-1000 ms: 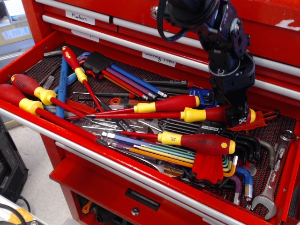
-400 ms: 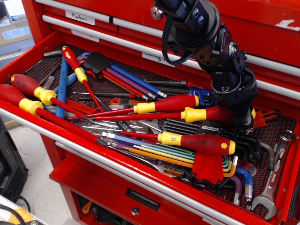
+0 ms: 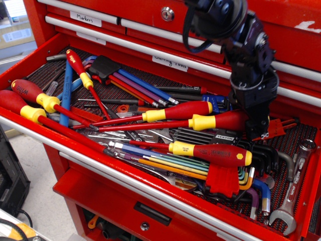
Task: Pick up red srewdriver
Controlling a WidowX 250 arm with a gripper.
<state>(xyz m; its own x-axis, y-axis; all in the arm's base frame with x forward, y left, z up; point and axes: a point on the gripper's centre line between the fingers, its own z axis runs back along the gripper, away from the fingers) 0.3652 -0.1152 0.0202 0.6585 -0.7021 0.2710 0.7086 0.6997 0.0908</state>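
Note:
The red srewdriver (image 3: 220, 120) lies across the middle of the open drawer, fat red handle to the right, yellow collar at its left end, long thin red shaft running left. Its butt end and yellow ring are hidden behind my gripper (image 3: 257, 128). The dark gripper comes down from the upper right and its fingers close around the butt of the handle. A slimmer red-handled screwdriver (image 3: 183, 110) lies just behind it. A fat red-handled one with black lettering (image 3: 215, 153) lies in front.
More red and yellow screwdrivers (image 3: 30, 93) lie at the left. Coloured hex keys (image 3: 165, 163), black hex keys (image 3: 263, 155) and a steel wrench (image 3: 293, 193) fill the front right. The drawer's metal front rail (image 3: 100, 165) runs along the near side, with closed drawers behind.
The arm has swung upright over the handle's butt. The red srewdriver has slid a little to the left and its yellow butt ring is now hidden by the gripper.

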